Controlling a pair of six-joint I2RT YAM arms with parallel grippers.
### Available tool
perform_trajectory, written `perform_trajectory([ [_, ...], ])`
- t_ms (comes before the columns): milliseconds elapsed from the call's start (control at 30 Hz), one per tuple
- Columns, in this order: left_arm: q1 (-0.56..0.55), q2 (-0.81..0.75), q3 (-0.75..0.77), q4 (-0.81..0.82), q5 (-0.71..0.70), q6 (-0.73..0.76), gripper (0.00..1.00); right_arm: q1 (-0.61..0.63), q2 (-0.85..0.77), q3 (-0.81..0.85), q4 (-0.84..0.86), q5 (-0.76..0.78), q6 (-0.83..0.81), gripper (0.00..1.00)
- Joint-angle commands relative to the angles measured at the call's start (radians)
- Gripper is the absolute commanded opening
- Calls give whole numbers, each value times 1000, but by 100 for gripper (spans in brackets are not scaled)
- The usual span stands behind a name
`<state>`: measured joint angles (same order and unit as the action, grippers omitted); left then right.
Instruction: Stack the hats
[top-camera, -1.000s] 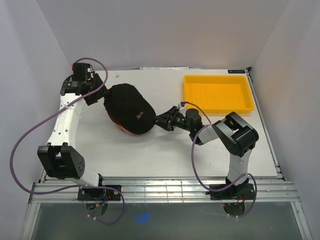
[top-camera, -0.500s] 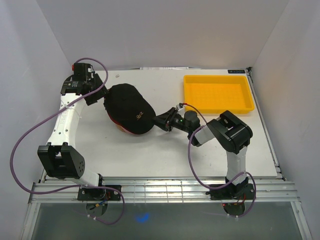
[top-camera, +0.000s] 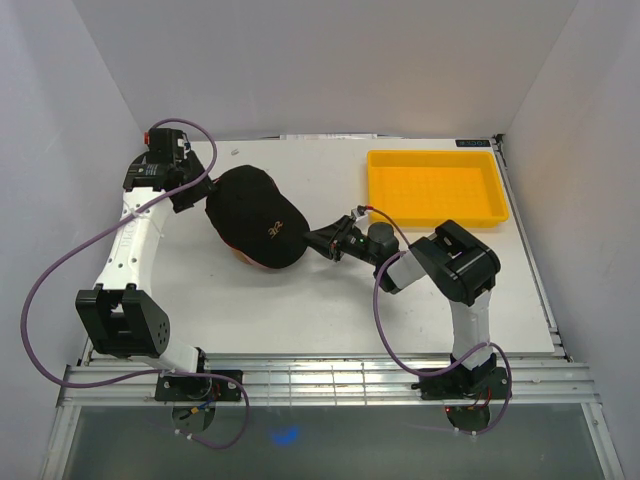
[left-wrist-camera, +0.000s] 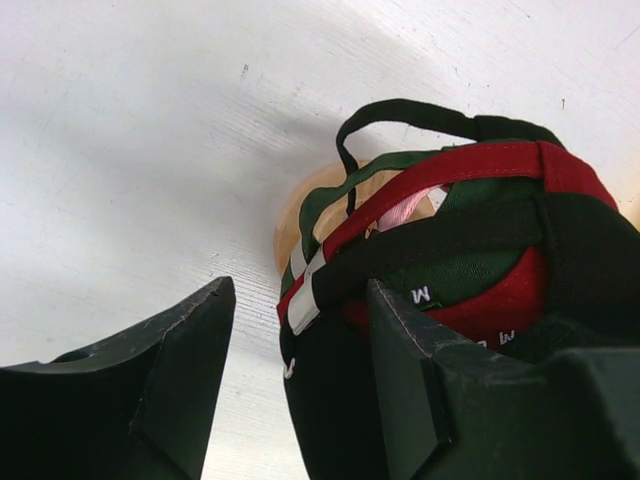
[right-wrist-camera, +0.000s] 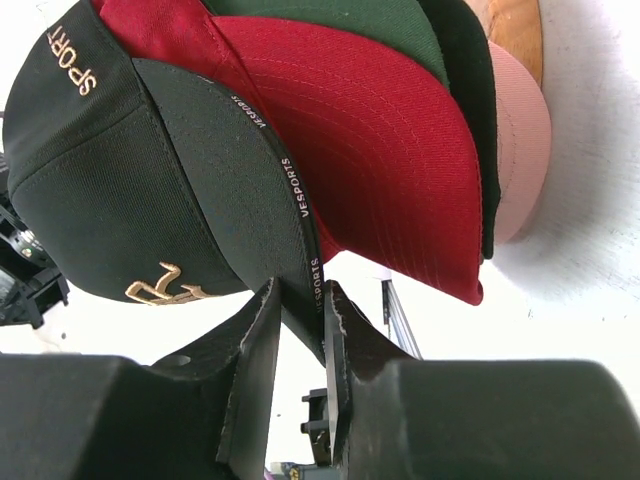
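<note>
The white table (top-camera: 300, 300) carries a shallow yellow tray (top-camera: 436, 187) at its far right corner, its dotted floor in plain view, well apart from everything else. Left of centre the stack of hats (top-camera: 250, 205) sits nested over a round-topped wooden stand (left-wrist-camera: 300, 215), whose pale wood peeks out under the crowns. On top lies a black cap (right-wrist-camera: 150, 180) with a gold emblem; beneath it a red cap (right-wrist-camera: 370, 150) fans its brim out, and a pink brim (right-wrist-camera: 518, 150) shows lowest, next to the wood. The right gripper (right-wrist-camera: 300, 300) reaches in from the right, its jaws drawn narrow and pinching the black cap's brim edge. The left gripper (left-wrist-camera: 300, 295) stands at the stack's rear with jaws wide, one finger apparently pressed against the dark fabric, though the close view leaves that contact uncertain.
</note>
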<state>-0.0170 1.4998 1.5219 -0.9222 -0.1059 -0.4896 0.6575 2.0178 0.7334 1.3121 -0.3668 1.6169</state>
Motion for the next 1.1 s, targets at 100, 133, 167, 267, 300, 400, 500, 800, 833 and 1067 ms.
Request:
perform_trajectory([
  [100, -3, 7, -11, -1, -26, 17, 65, 8, 27, -22, 47, 40, 31, 8],
  [133, -3, 10, -11, -1, -28, 17, 65, 8, 30, -23, 46, 43, 34, 8],
  [167, -3, 11, -11, -1, -28, 17, 65, 8, 35, -26, 44, 45, 37, 8],
  [267, -3, 19, -12, 2, -29, 17, 65, 8, 38, -38, 24, 57, 40, 8],
  [300, -3, 20, -14, 3, -31, 19, 65, 8, 39, -42, 15, 65, 40, 8],
  [400, -3, 25, -19, 6, -34, 19, 65, 8, 45, -45, -14, 68, 38, 8],
  [500, -3, 31, -22, 8, -35, 19, 65, 5, 65, -42, -27, 66, 40, 8],
  [800, -3, 34, -26, 11, -37, 20, 65, 1, 88, -61, -37, 68, 18, 8],
  [833, -3, 34, -28, 11, -38, 20, 65, 1, 87, -60, -39, 66, 14, 8],
  [1067, -3, 25, -42, 16, -46, 22, 66, -7, 67, -57, -96, 65, -41, 8],
])
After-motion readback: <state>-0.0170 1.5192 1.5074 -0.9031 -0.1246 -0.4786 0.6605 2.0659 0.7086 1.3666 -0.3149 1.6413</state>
